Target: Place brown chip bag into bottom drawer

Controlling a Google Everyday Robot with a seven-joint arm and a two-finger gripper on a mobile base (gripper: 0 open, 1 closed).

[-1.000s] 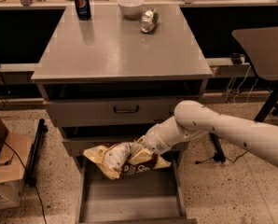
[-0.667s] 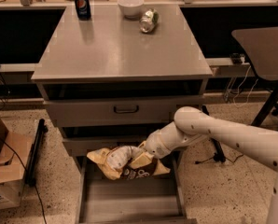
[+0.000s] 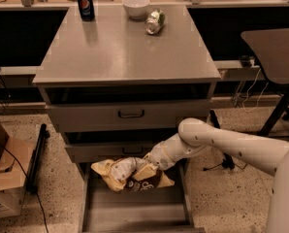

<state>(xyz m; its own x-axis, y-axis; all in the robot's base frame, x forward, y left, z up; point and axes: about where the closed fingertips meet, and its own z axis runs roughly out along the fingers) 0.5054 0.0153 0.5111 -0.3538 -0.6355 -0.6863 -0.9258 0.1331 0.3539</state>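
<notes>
The brown chip bag (image 3: 130, 174) is crumpled, dark brown with tan-yellow ends and a white panel, and sits low at the back of the open bottom drawer (image 3: 135, 212), a long grey tray. My gripper (image 3: 145, 163) reaches in from the right on a white arm and is at the bag's upper right side, shut on it. Whether the bag rests on the drawer floor I cannot tell.
The cabinet top (image 3: 125, 47) holds a blue soda can (image 3: 85, 4), a white bowl (image 3: 136, 6) and a small shiny can (image 3: 154, 22). Two upper drawers with black handles (image 3: 131, 113) are closed. A cardboard box (image 3: 4, 178) stands left; a table (image 3: 275, 47) stands right.
My gripper has carried the chip bag slightly right and down, lower into the bottom drawer. My arm has dropped with it.
</notes>
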